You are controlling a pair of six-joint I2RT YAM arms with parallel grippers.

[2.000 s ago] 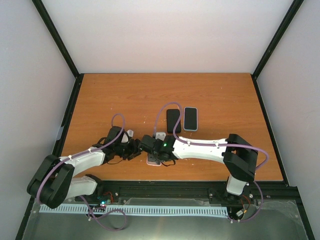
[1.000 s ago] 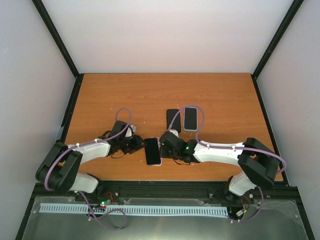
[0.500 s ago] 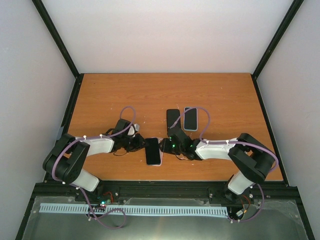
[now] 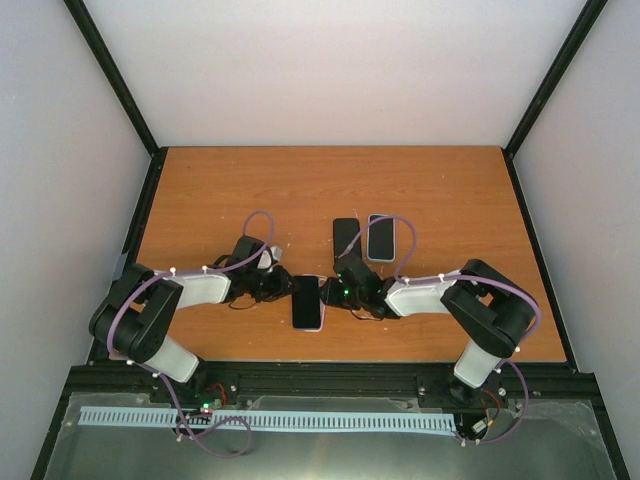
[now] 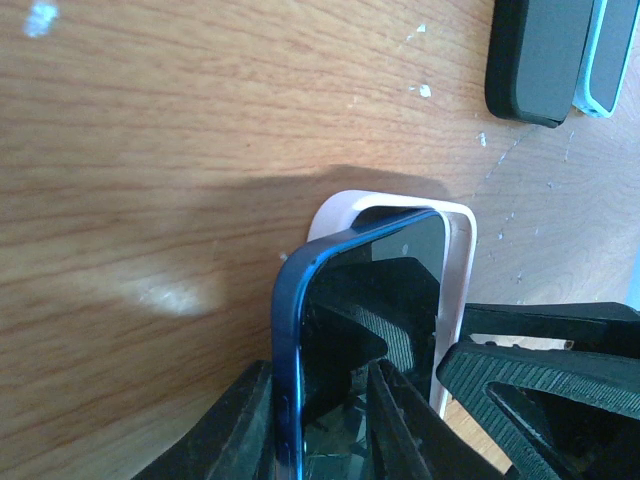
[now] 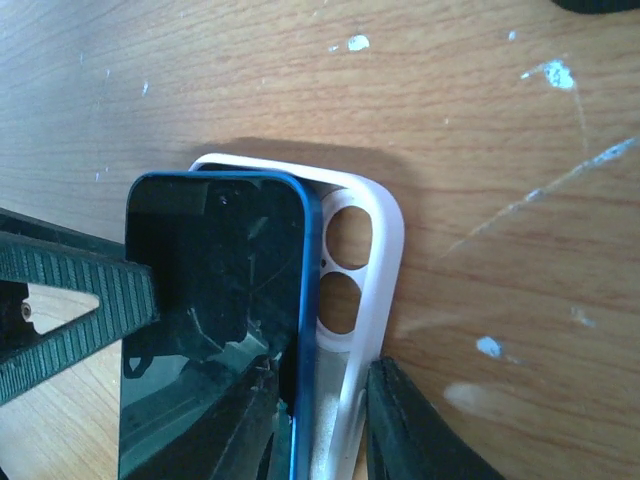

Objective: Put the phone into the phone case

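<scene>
Between narrow left claw tips, pinching phone edge; between narrow right claw tips, squeezing phone against phone case.

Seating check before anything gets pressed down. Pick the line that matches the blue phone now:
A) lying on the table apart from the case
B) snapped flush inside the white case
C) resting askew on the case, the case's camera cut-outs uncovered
C: in the right wrist view the blue phone overlaps the white case off-centre, leaving the camera cut-outs exposed beside it.
</scene>
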